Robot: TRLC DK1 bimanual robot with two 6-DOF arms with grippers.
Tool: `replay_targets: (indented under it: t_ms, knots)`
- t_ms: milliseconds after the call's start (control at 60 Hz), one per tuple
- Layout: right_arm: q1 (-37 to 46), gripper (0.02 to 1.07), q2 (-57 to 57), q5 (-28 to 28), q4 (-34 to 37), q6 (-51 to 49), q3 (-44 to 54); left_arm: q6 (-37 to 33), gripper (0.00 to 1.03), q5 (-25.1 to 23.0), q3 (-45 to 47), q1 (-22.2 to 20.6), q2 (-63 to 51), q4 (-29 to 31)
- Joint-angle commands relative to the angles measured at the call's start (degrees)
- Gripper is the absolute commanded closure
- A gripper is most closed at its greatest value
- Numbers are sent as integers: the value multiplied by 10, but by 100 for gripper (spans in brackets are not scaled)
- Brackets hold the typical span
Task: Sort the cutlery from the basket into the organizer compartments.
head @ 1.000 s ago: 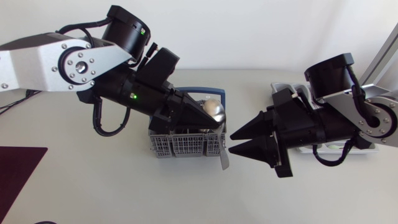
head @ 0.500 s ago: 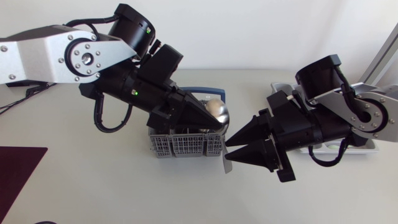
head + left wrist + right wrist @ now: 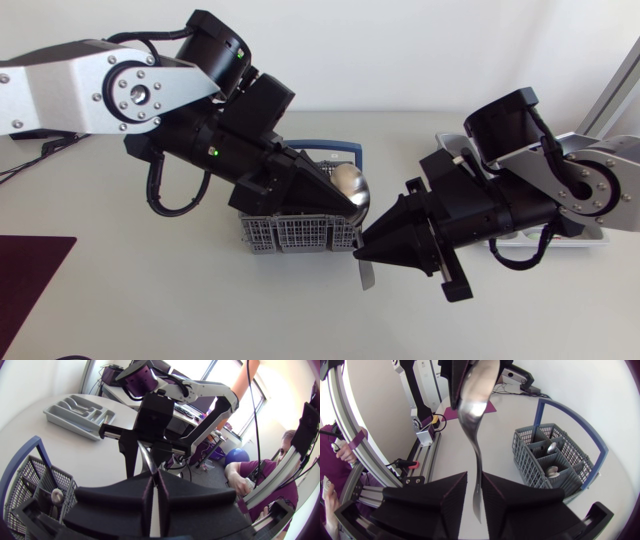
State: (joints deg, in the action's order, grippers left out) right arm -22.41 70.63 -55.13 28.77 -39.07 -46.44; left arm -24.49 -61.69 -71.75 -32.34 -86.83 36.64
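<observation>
My left gripper (image 3: pixel 352 205) hangs over the grey cutlery basket (image 3: pixel 300 235), shut on a steel spoon (image 3: pixel 351 184) near its bowl. The spoon's handle points down past the basket's right corner. My right gripper (image 3: pixel 364 250) comes in from the right, its fingers narrowly either side of that handle. In the right wrist view the spoon (image 3: pixel 475 405) runs down between the fingers of my right gripper (image 3: pixel 475 477), with a thin gap on one side. In the left wrist view my left gripper (image 3: pixel 152 474) pinches the spoon (image 3: pixel 146 457). The grey organizer (image 3: pixel 450 140) lies behind my right arm.
The basket (image 3: pixel 555 460) has a blue handle and still holds more cutlery (image 3: pixel 552 447). A dark red mat (image 3: pixel 30 275) lies at the table's near left corner. The organizer (image 3: pixel 82 407) sits close to the table's right edge.
My right gripper moved left to the spoon's handle and its fingers closed in around it. My left arm lifted the spoon a little and shifted right.
</observation>
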Motion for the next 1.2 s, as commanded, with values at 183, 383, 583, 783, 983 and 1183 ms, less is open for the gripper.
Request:
replay_targets:
  t_ms: [183,383,583,783,983,1183]
  knots:
    - [-11,99,-14,-5,19,-1,13,-14,100,-16,2,-3,24,5]
    - [-18,101,-41,5,21,12,29,-8,64,-16,5,14,36,9]
    - [-16,101,-73,30,34,29,46,9,10,-15,-1,26,55,7]
    - [44,101,-107,115,20,68,55,71,7,61,11,56,94,-42]
    - [126,101,-102,226,-42,116,54,102,7,199,49,57,122,-83]
    - [191,101,-37,331,-109,150,27,102,7,288,84,48,139,-91]
